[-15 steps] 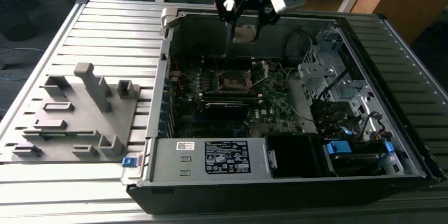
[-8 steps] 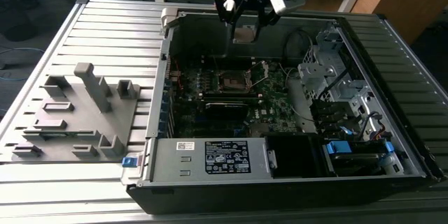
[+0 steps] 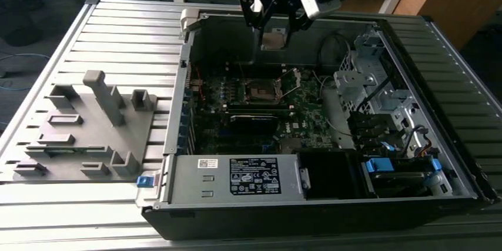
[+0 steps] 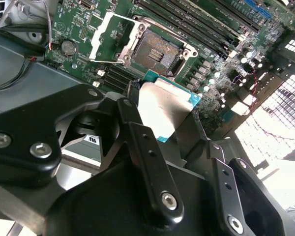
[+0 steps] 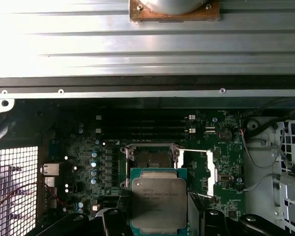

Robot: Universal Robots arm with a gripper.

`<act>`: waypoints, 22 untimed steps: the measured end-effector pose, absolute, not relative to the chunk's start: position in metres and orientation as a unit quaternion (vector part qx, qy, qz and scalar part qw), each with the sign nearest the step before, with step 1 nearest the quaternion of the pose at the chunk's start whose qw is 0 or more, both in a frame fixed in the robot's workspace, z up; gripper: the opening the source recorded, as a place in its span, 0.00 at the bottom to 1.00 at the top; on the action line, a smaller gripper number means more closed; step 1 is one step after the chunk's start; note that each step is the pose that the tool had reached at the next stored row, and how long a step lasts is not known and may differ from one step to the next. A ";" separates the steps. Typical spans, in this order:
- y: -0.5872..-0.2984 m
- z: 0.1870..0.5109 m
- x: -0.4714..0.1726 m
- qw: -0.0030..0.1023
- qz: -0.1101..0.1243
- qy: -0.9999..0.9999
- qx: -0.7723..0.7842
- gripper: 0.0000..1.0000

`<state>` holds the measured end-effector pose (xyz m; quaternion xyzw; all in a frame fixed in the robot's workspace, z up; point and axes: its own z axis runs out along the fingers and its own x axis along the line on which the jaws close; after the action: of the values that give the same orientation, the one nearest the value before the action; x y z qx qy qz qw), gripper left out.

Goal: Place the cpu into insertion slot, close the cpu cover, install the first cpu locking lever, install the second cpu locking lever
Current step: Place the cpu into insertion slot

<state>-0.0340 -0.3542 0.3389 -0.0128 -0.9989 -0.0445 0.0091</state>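
The cpu [image 5: 158, 196] is up in the air, above the open computer case [image 3: 439, 45] and well apart from the board [image 3: 314, 127]. The gripper [image 3: 274, 27] has it. Its two black fingers [image 4: 132, 125] are shut on two opposite edges of the chip, one on each side.

The silver top of the chip faces the wrist cameras, away from the board. The chip is almost square, so I cannot pick a long side for sure. In the first wrist view its edges run the same way as the edges of the insertion slot [image 5: 151, 157].

The slot is bare and dark in the middle. The cpu cover [image 4: 102, 34] is flipped open beside it, with a thin lever [image 4: 108, 62] standing out near it. The long black memory sticks [image 5: 142, 130] lie just past the slot.

I think this is the first step, putting the chip in. No later step is done. I think the chip needs to come down flat and square onto the slot, with no tilt, so it sits in gently.
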 end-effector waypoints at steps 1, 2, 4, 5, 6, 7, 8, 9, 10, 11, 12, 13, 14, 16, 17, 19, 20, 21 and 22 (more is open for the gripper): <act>-0.354 0.339 -0.034 0.009 -0.045 -0.999 -0.013 0.54; -0.354 0.339 -0.034 0.009 -0.044 -0.999 -0.013 0.54; -0.354 0.338 -0.034 0.009 -0.045 -0.999 -0.013 0.54; -0.354 0.338 -0.034 0.009 -0.045 -0.999 -0.013 0.54; -0.354 0.338 -0.034 0.009 -0.044 -0.999 -0.013 0.54; -0.354 0.337 -0.034 0.009 -0.044 -0.999 -0.013 0.54; -0.354 0.337 -0.034 0.009 -0.044 -0.999 -0.013 0.54; -0.354 0.337 -0.034 0.009 -0.044 -0.999 -0.013 0.54; -0.354 0.337 -0.034 0.009 -0.044 -0.999 -0.013 0.54; -0.354 0.337 -0.034 0.009 -0.044 -0.999 -0.013 0.54; -0.354 0.337 -0.034 0.009 -0.044 -0.999 -0.013 0.54; -0.354 0.337 -0.034 0.009 -0.045 -0.999 -0.013 0.54; -0.354 0.336 -0.034 0.009 -0.045 -0.999 -0.013 0.54; -0.354 0.336 -0.034 0.009 -0.045 -0.999 -0.013 0.54; -0.354 0.335 -0.034 0.009 -0.044 -0.999 -0.013 0.54; -0.354 0.335 -0.034 0.009 -0.044 -0.999 -0.013 0.54; -0.354 0.335 -0.034 0.009 -0.044 -0.999 -0.013 0.54; -0.354 0.335 -0.034 0.009 -0.044 -0.999 -0.013 0.54; -0.354 0.334 -0.034 0.009 -0.044 -0.999 -0.013 0.54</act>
<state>-0.0340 -0.3542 0.3341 -0.0128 -0.9989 -0.0445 0.0091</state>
